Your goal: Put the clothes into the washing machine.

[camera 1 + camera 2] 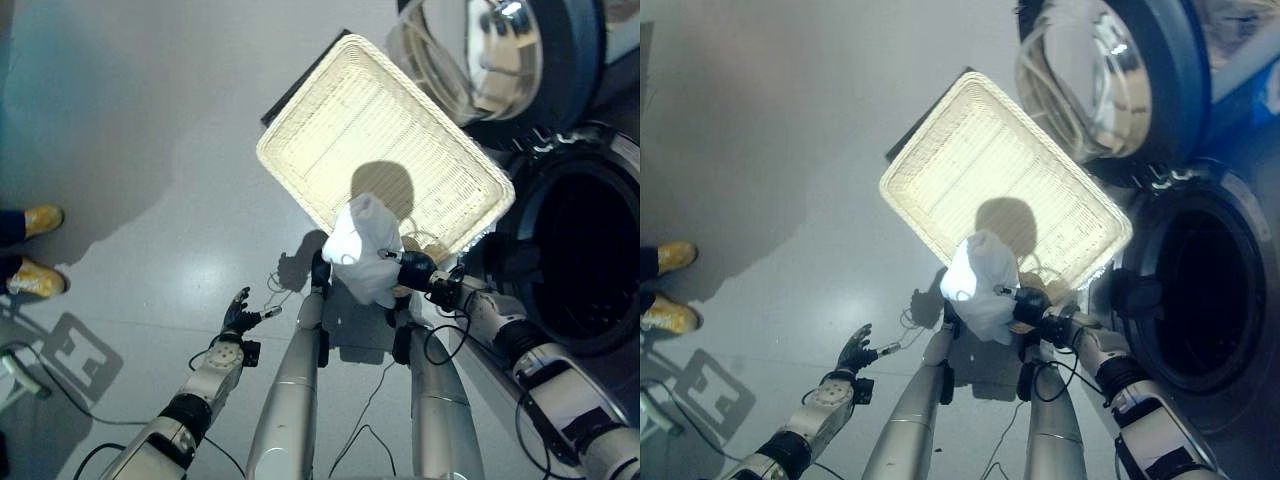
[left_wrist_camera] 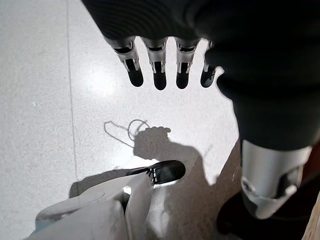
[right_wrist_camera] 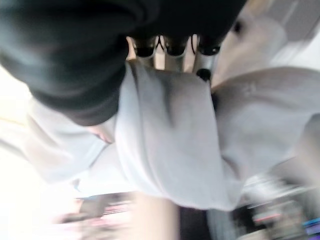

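Your right hand [image 1: 418, 268] has its fingers curled round a bunched white garment [image 1: 365, 248], held up just over the near edge of the white wicker basket [image 1: 300, 150]. The washing machine [image 1: 585, 265], door [image 1: 480, 50] swung open, stands just beside the basket. Your left hand [image 1: 238, 315] hovers with fingers straight over the floor [image 1: 140, 150], well apart from the basket. A person's yellow shoes [image 1: 38, 250] stand farther off.

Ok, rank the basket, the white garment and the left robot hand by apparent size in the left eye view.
1. Basket.
2. White garment, held by the right robot hand; it hangs nearer the camera, so it may look enlarged.
3. Left robot hand, open.
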You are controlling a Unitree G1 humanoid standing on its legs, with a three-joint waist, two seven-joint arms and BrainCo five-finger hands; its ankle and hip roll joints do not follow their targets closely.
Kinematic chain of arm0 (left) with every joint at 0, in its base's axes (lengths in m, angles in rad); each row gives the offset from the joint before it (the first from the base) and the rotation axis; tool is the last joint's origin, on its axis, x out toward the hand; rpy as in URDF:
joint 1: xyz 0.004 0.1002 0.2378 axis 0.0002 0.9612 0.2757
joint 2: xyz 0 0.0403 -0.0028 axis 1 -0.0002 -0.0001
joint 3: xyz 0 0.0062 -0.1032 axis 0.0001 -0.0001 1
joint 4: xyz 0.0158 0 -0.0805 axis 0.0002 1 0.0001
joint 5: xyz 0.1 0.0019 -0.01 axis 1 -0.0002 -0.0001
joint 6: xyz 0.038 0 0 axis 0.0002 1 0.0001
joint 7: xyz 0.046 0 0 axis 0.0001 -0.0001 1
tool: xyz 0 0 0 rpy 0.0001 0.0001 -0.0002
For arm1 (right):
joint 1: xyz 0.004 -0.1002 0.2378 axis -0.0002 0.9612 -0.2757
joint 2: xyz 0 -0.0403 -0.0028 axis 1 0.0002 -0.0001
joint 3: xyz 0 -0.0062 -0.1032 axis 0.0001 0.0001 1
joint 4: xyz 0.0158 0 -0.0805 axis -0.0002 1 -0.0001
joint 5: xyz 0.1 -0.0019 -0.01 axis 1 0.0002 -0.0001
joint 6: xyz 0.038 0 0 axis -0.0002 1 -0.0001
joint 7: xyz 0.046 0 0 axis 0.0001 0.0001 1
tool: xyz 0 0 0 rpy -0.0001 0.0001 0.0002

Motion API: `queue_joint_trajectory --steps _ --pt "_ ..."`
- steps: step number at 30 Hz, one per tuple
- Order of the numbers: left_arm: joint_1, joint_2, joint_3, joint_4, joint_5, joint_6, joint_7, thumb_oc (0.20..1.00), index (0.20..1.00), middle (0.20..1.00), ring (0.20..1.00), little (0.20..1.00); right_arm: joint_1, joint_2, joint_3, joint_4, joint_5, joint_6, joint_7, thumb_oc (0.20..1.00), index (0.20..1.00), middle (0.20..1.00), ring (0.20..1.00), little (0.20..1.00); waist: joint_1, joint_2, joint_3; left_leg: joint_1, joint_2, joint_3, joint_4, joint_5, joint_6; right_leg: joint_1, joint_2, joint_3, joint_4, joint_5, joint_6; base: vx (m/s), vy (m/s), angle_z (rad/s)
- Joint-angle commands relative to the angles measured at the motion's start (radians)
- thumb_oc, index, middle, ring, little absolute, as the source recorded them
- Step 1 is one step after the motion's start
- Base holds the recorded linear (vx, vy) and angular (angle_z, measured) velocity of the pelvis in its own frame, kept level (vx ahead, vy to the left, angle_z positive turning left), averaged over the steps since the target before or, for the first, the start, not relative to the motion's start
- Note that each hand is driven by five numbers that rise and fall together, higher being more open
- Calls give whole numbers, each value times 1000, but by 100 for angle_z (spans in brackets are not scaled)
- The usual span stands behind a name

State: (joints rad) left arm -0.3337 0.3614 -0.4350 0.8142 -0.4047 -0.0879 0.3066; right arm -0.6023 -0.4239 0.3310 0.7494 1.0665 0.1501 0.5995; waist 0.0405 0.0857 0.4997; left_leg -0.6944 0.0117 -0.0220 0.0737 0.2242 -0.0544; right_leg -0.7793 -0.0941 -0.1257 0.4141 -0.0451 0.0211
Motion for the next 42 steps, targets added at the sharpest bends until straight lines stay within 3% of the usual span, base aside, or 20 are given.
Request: queue_joint_trajectory --steps 1,8,11,21,28,29,30,32,34,36,37,39,40,41,42 --pt "16 -33 25 22 42 -57 30 1000 1000 1000 1000 1000 -1 -24 -34 -75 169 -87 25 200 200 200 200 200 -11 26 20 40 -80 77 20 -107 30 41 49 -47 -139 87 60 -39 67 -37" --pt "9 -23 24 33 24 -78 39 1000 1000 1000 1000 1000 45 -23 -90 -43 255 -89 -13 200 200 200 200 200 -45 39 20 84 -73 117 -23 -103 31 72 46 -23 -185 106 72 -47 49 -31" --pt "-4 -24 19 45 14 -73 46 1000 1000 1000 1000 1000 49 -5 -112 1 292 -78 -135 200 200 200 200 200 -55 45 20 100 -75 130 -30 -103 31 88 43 -14 -200 111 74 -39 29 -26" --pt "-16 -56 4 73 7 -76 64 1000 1000 1000 1000 1000 42 30 -156 61 359 -75 -257 200 200 200 200 200 -81 76 20 127 -83 161 -31 -109 27 113 35 12 -226 119 71 -7 30 -16" --pt "-28 -56 3 83 2 -64 67 1000 1000 1000 1000 1000 24 44 -202 40 543 -118 -388 200 200 200 200 200 -94 84 20 136 -80 180 -27 -111 21 122 39 25 -229 116 66 26 -36 -10" --pt "-33 -48 1 87 -2 -64 62 1000 1000 1000 1000 1000 -2 35 -259 29 693 -213 -509 200 200 200 200 200 -99 86 20 135 -76 192 -16 -116 16 122 41 23 -224 110 62 45 -81 -7" --pt "-34 -46 2 88 -3 -65 60 1000 1000 1000 1000 1000 -6 31 -268 29 705 -216 -520 200 200 200 200 200 -99 86 20 134 -75 193 -13 -117 15 122 41 23 -223 109 62 67 -121 -9" --pt "-34 -35 5 98 -5 -73 46 1000 1000 1000 1000 1000 -32 7 -322 34 798 -296 -610 200 200 200 200 200 -100 85 20 131 -73 194 1 -125 13 122 41 20 -217 103 59 46 -94 -4" --pt "-19 -20 5 103 0 -89 38 1000 1000 1000 1000 1000 -99 -73 -451 38 906 -482 -763 200 200 200 200 200 -100 81 20 127 -65 195 15 -137 8 125 43 12 -205 92 58 58 -173 -4" --pt "15 2 -2 87 12 -108 45 1000 1000 1000 1000 1000 -134 -152 -610 -36 906 -921 -945 200 200 200 200 200 -100 69 20 120 -54 187 12 -145 9 127 51 5 -199 85 58 51 -202 -4" --pt "16 8 -7 80 12 -105 48 1000 1000 1000 1000 1000 -129 -161 -627 -53 906 -998 -977 200 200 200 200 200 -99 67 20 120 -53 185 9 -145 9 127 52 3 -199 85 58 35 -165 -2" --pt "10 49 -32 40 11 -74 53 1000 1000 1000 1000 1000 -121 -232 -686 -114 906 -1376 -1078 200 200 200 200 200 -97 57 20 114 -51 172 0 -143 11 120 60 -2 -189 84 53 37 -193 1" --pt "2 82 -37 12 1 -49 49 1000 1000 1000 1000 1000 -126 -290 -699 -129 906 -1473 -1124 200 200 200 200 200 -99 53 20 106 -53 168 6 -141 12 112 61 -6 -180 85 49 52 -191 4" --pt "-9 124 -38 -27 -24 -14 32 1000 1000 1000 1000 1000 -148 -373 -698 -112 899 -1567 -1111 1000 1000 1000 1000 1000 -99 54 20 92 -56 160 17 -139 14 97 66 -8 -166 83 45 42 -124 5" --pt "-11 133 -36 -36 -29 -6 26 1000 1000 1000 1000 1000 -152 -394 -697 -105 901 -1570 -1105 1000 1000 1000 1000 1000 -100 54 20 89 -57 159 23 -141 14 94 65 -9 -162 80 45 33 -89 14"
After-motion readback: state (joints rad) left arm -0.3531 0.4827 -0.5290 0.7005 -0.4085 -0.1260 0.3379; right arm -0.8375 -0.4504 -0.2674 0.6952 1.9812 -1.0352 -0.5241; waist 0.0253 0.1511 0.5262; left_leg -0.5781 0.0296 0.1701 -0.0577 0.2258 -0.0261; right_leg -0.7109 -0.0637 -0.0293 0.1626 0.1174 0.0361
